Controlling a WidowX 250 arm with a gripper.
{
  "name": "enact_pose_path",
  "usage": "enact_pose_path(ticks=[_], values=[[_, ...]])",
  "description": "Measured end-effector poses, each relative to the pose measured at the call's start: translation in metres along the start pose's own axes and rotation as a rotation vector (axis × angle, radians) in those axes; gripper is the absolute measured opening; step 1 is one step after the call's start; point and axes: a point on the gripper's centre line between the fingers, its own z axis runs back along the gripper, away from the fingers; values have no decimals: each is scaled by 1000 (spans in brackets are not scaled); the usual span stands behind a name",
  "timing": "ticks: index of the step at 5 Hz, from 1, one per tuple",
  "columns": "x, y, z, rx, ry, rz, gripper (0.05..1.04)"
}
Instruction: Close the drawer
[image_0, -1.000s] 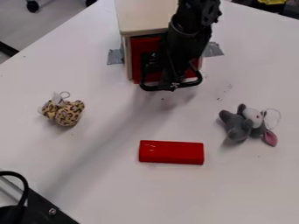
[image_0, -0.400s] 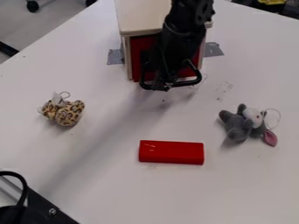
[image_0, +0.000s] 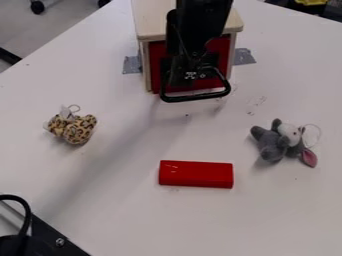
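Legible text: none; no word, number or sign can be read.
Red block (image_0: 196, 174), lower centre of frame: small pale marks at upper left of its top face; perhaps print, too small to make out.
Gripper (image_0: 190, 76), upper centre: tiny white marks on black, just above the drawer handle's (image_0: 196, 97) front bar; unreadable.
Tabletop (image_0: 133, 200), right of centre: faint dark flecks, no letters made out.
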Motion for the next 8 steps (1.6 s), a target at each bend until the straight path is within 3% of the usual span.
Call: enact_pose_path(ticks=[2,4,5,8], values=[[-16,-24,31,-99,14,62,999],[-37,-49,30,-222,3,274,999],[-46,-60,29,-237,-1,361,999],[-68,-79,46,-177,6,455,999]])
